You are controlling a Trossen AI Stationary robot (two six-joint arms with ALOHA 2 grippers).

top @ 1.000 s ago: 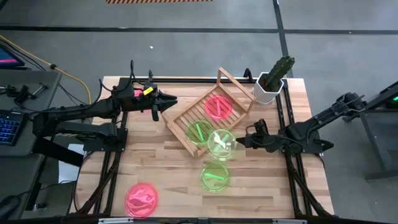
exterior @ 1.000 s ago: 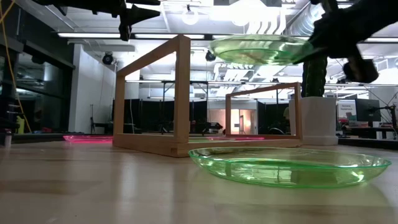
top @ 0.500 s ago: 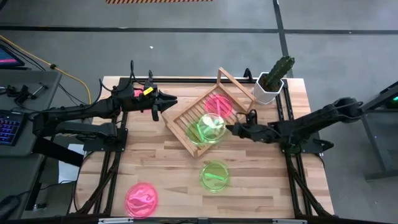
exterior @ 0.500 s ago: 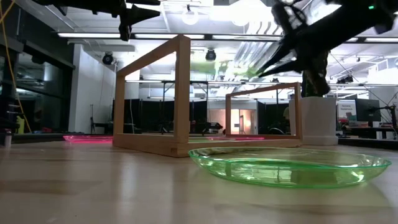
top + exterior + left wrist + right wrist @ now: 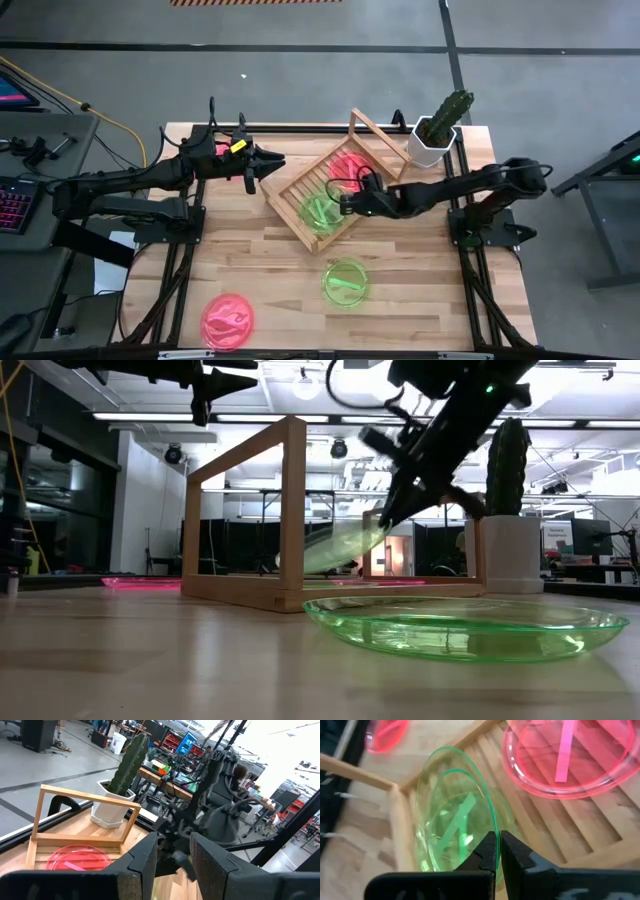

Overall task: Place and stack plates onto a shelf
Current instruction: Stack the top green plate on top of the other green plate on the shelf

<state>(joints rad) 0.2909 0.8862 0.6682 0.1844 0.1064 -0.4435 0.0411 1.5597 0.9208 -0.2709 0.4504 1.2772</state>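
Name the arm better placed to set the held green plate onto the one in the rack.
Right. Its gripper holds the tilted green plate directly over the rack's green plate; the left gripper waits outside the rack.

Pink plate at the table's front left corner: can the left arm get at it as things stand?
Probably yes. The pink plate lies alone on bare table on the left arm's side. The left hand hovers by the rack, holding nothing visible. Reach unconfirmed.
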